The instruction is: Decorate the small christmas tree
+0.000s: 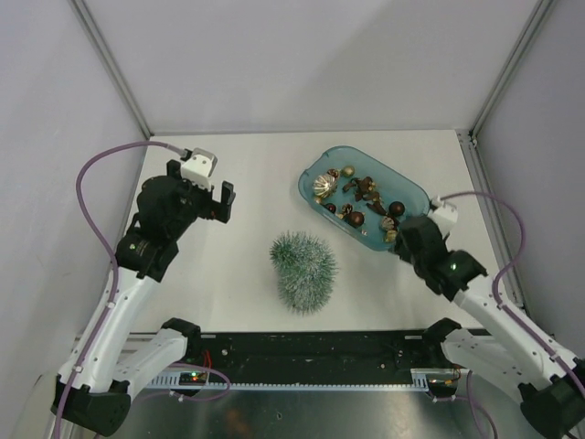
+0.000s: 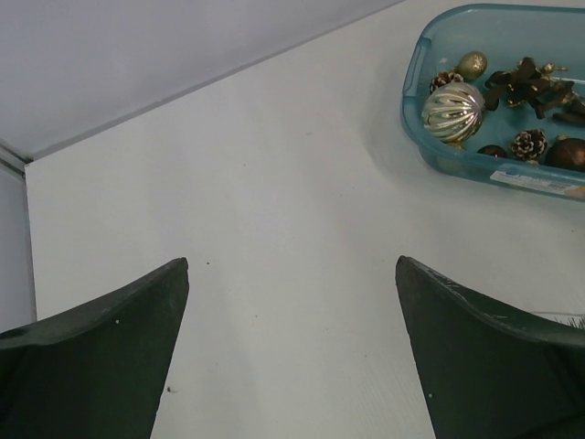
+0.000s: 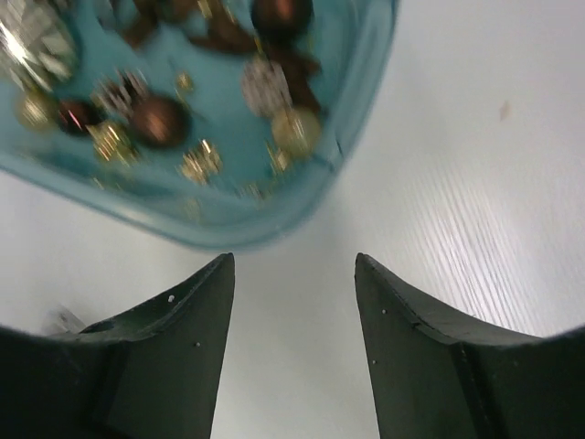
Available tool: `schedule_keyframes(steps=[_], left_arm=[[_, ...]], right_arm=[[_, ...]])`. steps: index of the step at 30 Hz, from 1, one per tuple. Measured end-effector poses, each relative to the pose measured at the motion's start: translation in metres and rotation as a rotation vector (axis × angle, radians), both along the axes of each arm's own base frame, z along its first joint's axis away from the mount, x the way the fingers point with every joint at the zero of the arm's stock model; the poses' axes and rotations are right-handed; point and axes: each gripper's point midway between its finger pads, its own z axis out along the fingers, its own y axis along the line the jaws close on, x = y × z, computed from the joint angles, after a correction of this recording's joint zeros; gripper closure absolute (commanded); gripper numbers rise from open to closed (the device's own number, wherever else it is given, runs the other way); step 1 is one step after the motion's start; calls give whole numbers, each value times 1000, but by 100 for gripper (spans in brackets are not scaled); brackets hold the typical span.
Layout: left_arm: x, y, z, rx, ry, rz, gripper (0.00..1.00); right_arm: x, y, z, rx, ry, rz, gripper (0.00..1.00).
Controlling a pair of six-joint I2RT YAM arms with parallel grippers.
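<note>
Frosted bluish-green on the small christmas tree (image 1: 304, 272), fading to white at the bristle tips. Translucent teal for the tray (image 2: 413, 91). Inside it, shiny silver with vertical ribs on the large ball (image 2: 452, 112), glittery gold on a small ball (image 2: 472, 64), brown with pale-tipped scales on a pine cone (image 2: 529, 144), glossy dark brown on a third ball (image 2: 569, 153). Plain white over the table (image 1: 247, 183). Matte greenish-black on the left gripper (image 2: 292, 263) and right gripper (image 3: 292, 258). White with black joints along the left arm (image 1: 122, 309) and right arm (image 1: 495, 313); lilac for the cables (image 1: 146, 144).
</note>
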Motion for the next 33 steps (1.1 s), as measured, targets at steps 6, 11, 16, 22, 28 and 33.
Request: schedule_keyframes(steps=[6,11,16,22,28,33], left_arm=[[5,-1,7,16,43,5,0],[8,-1,-2,36,106,9,0],[5,0,-14,43,163,13,0],[6,-4,-25,36,210,5,0],[7,-7,-30,32,232,-11,0],[6,-8,-30,30,233,-17,0]], right_arm=[[99,2,73,-26,-157,-4,40],[179,14,51,-43,-129,51,41],[188,8,-33,-13,78,75,45],[157,-24,-67,22,167,-52,45],[105,-52,-48,45,85,-199,45],[75,-41,-41,60,41,-196,40]])
